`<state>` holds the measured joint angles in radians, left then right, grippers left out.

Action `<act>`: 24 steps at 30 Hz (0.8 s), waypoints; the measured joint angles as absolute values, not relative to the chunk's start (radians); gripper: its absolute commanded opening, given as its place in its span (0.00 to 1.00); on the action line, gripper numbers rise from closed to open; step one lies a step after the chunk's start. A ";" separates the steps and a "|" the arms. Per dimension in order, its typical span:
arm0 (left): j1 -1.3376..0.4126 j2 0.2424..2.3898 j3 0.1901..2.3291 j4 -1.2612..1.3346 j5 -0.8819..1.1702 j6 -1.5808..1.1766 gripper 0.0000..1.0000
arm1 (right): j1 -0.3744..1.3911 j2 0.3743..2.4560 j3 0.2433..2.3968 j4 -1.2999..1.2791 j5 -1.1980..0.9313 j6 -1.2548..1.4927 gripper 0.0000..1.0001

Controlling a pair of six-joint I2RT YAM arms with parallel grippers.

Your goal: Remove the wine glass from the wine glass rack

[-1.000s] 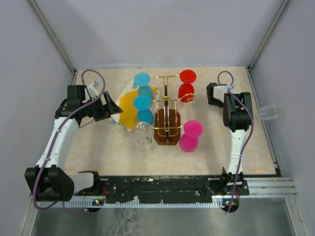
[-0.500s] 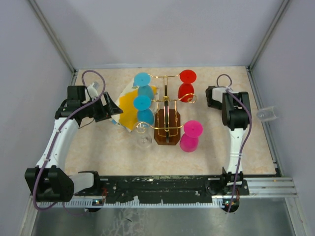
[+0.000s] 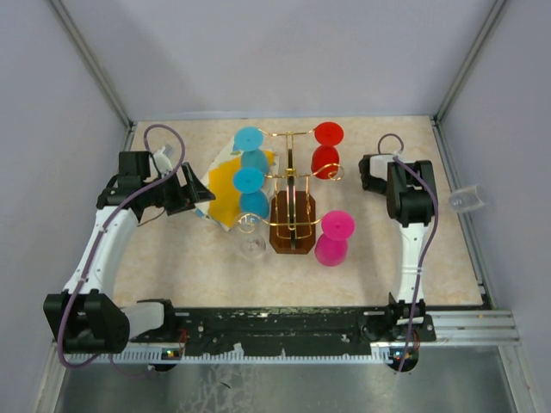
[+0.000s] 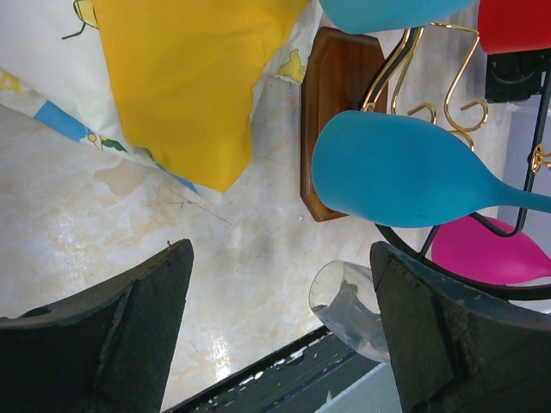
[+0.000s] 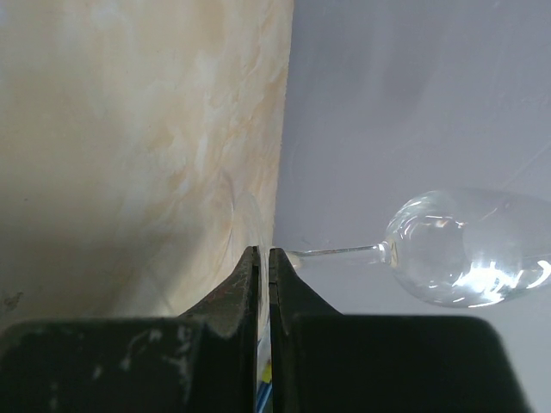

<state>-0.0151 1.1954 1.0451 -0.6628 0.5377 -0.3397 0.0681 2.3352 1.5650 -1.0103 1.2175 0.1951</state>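
A clear wine glass (image 3: 466, 200) hangs sideways past the table's right edge, away from the wine glass rack (image 3: 293, 185). My right gripper (image 3: 434, 204) (image 5: 263, 255) is shut on its thin foot, with the stem and bowl (image 5: 469, 248) sticking out to the right. The gold wire rack stands on its brown base (image 4: 336, 112) mid-table. My left gripper (image 3: 200, 193) (image 4: 277, 320) is open and empty, held high beside the rack's left side. A blue glass (image 4: 405, 172) and another clear glass (image 4: 349, 308) hang just ahead of it.
The rack also carries a second blue glass (image 3: 250, 142), a red one (image 3: 326, 146) and a pink one (image 3: 334, 237). A yellow-and-white cloth (image 3: 222, 191) lies left of the rack, under the blue glasses. Grey walls enclose the table.
My right arm has shifted slightly, carrying the clear glass a little lower. The left arm has stayed in place.
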 measured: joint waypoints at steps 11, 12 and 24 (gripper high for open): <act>-0.015 1.195 1.043 -0.664 0.539 -0.340 0.89 | 0.070 2.335 1.565 -1.015 1.216 0.206 0.00; -0.015 1.195 1.042 -0.664 0.540 -0.340 0.89 | 0.070 2.335 1.565 -1.015 1.216 0.207 0.00; -0.015 1.194 1.028 -0.667 0.540 -0.340 0.89 | 0.086 2.346 1.565 -1.039 1.229 0.244 0.00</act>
